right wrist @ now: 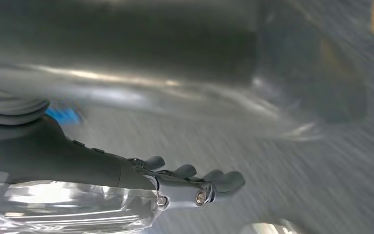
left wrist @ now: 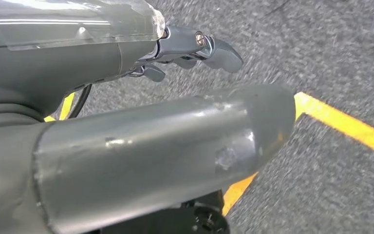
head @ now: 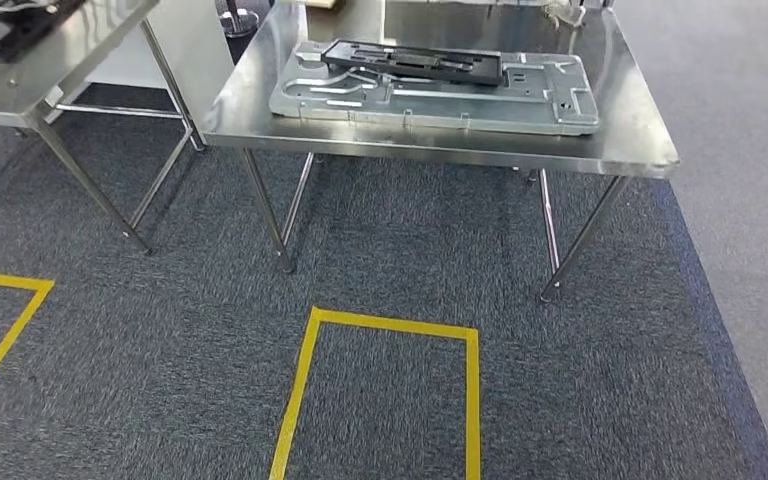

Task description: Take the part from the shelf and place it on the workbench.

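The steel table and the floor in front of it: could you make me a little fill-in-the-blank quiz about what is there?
1. The black part lies on top of a ____ metal panel.
2. The panel rests on a steel table with thin ____.
3. The lines taped on the carpet are ____.
4. The left hand hangs over the carpet, holding ____.

Missing words: silver; legs; yellow; nothing

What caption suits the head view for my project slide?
Steel workbench carrying a grey metal panel topped by a black part, with yellow floor markings on grey carpet.
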Robot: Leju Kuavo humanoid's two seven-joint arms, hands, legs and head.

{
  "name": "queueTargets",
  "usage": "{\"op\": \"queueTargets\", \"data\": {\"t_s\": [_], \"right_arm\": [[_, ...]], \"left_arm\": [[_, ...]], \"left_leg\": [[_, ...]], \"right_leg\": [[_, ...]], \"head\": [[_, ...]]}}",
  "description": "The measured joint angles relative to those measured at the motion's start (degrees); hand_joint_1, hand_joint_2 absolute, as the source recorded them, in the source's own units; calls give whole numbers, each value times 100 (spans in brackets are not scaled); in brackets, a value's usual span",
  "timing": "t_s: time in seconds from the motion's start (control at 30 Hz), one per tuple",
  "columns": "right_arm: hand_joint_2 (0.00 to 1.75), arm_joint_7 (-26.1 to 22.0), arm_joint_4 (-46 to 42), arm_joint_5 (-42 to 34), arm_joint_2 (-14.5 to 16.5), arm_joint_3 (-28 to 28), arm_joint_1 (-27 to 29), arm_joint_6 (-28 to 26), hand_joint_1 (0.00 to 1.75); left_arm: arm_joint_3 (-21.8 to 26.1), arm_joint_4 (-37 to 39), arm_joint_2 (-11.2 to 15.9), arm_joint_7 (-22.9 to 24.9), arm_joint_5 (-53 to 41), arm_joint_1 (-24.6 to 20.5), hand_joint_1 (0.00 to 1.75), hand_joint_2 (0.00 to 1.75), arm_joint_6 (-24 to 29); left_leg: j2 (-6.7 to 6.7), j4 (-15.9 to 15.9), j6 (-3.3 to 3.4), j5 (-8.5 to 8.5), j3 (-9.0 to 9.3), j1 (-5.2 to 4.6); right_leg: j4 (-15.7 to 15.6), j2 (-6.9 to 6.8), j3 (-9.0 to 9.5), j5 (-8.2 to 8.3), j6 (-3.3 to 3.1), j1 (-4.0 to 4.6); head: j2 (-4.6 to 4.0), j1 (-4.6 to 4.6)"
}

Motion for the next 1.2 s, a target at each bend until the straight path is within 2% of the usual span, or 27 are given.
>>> {"op": "queueTargets", "data": {"t_s": [0.07,0.1,0.13,0.17,0.2,0.23,0.3,0.33,0.37,0.4,0.47,0.53,0.6,0.63,0.67,0.7,0.73,0.77,0.8,0.87,0.9,0.97,1.03,1.1,1.13,1.17,1.2], "right_arm": [[0,224,156,25,111,-184,-38,102,0],[0,306,223,46,138,-252,-52,162,0],[0,364,280,66,151,-301,-63,219,0],[0,401,332,81,155,-342,-74,264,0],[0,424,378,90,154,-379,-83,293,0],[0,436,415,94,153,-410,-94,310,0],[0,446,476,96,148,-459,-114,325,0],[0,447,502,96,145,-477,-120,328,0],[0,448,525,97,138,-495,-125,328,0],[0,448,545,97,131,-512,-138,328,0],[0,449,571,98,119,-543,-173,328,0],[0,449,587,98,118,-564,-194,328,0],[0,451,601,98,121,-574,-184,329,0],[0,453,609,98,131,-578,-173,329,0],[0,456,614,98,146,-583,-164,329,0],[0,459,618,98,161,-588,-156,329,0],[0,459,620,98,175,-591,-152,328,0],[0,458,620,99,181,-594,-151,332,0],[0,454,621,99,181,-596,-146,343,0],[0,424,623,101,181,-600,-139,403,0],[0,395,624,103,181,-601,-136,455,0],[0,312,624,126,180,-601,-143,603,0],[0,214,625,173,167,-600,-143,772,0],[0,138,630,218,130,-596,-122,907,0],[0,116,633,239,108,-594,-110,962,0],[0,114,637,260,87,-592,-103,1019,0],[0,128,641,284,68,-590,-102,1079,0]], "left_arm": [[5,0,-5,-11,-1,23,0,0,20],[7,0,-10,-14,-5,33,0,0,35],[7,0,-13,-14,-10,38,0,0,50],[7,0,-15,-10,-15,39,0,0,62],[7,0,-14,-7,-18,39,0,0,69],[7,0,-14,-2,-19,40,0,0,73],[7,-1,-11,2,-19,36,0,0,74],[7,-1,-8,2,-19,26,0,0,74],[7,-2,-6,2,-19,11,0,0,74],[7,-2,-3,1,-19,0,0,0,74],[7,-1,-8,1,-20,6,0,0,74],[7,0,-15,4,-21,31,0,0,74],[7,-1,-18,6,-20,33,0,0,74],[7,-1,-16,5,-20,32,0,0,74],[7,-2,-15,4,-19,34,0,0,74],[7,-2,-13,4,-19,40,0,0,74],[7,-1,-13,4,-19,48,0,0,74],[7,-1,-13,6,-19,53,0,0,74],[7,0,-15,7,-19,54,0,0,73],[7,0,-19,11,-22,34,0,0,72],[6,0,-20,12,-24,26,0,0,72],[5,0,-17,12,-34,29,0,0,73],[4,-1,-14,13,-46,41,0,0,73],[3,-1,-14,25,-52,36,0,0,72],[3,0,-14,39,-54,33,0,0,74],[3,0,-14,55,-54,32,0,0,81],[3,0,-14,73,-51,35,0,0,95]], "left_leg": [[-14,491,-57,-542,-148,21],[-14,856,-79,-838,-235,23],[-14,1210,-94,-1020,-300,25],[-14,1460,-101,-1054,-308,26],[-12,1539,-97,-967,-227,26],[1,1403,-80,-815,-34,23],[161,649,-9,-624,599,-1],[266,253,34,-632,880,-26],[347,-42,79,-681,1052,-49],[374,-199,117,-724,1115,-69],[264,-311,189,-697,1074,-49],[156,-365,259,-607,1035,-12],[51,-372,309,-536,971,-8],[-17,-363,321,-509,937,-11],[-91,-350,318,-488,905,-12],[-167,-328,312,-476,875,-11],[-240,-300,302,-471,853,-7],[-307,-270,289,-473,836,-2],[-370,-232,269,-481,809,-3],[-488,-150,198,-495,737,-2],[-542,-129,154,-490,698,2],[-629,-126,75,-466,648,17],[-491,28,13,-580,562,15],[-243,602,-41,-928,304,24],[-180,980,-67,-1113,131,37],[-150,1278,-87,-1222,-1,49],[-130,1408,-99,-1228,-50,57]], "right_leg": [[-3,-73,-116,118,-91,3],[0,-102,-186,174,-114,16],[7,-139,-258,226,-124,30],[20,-182,-331,271,-127,45],[39,-230,-398,308,-125,58],[63,-282,-456,335,-118,67],[117,-386,-522,362,-96,88],[140,-443,-538,370,-78,100],[159,-507,-550,382,-53,111],[166,-576,-560,400,-23,120],[180,-638,-573,419,49,122],[387,-370,-665,236,118,104],[1004,-40,-934,-178,162,67],[1356,20,-1079,-352,176,51],[1596,40,-1169,-428,189,37],[1646,47,-1170,-385,199,25],[1516,59,-1088,-251,206,12],[1209,93,-924,-52,205,-3],[851,212,-742,104,196,-19],[329,430,-510,253,169,-34],[246,491,-484,240,151,-26],[212,385,-487,260,93,-23],[164,252,-474,295,13,-47],[144,103,-473,307,-37,-46],[146,22,-477,305,-51,-35],[147,-57,-479,303,-55,-25],[148,-130,-479,299,-56,-19]], "head": [[0,-1],[0,-1],[0,-2],[0,-1],[0,-1],[0,-1],[0,-1],[0,-1],[0,-1],[0,0],[0,0],[0,0],[0,0],[0,0],[0,1],[0,0],[0,0],[0,0],[0,0],[0,-1],[0,-1],[0,-1],[0,-3],[0,-5],[0,-5],[0,-5],[0,-5]]}}
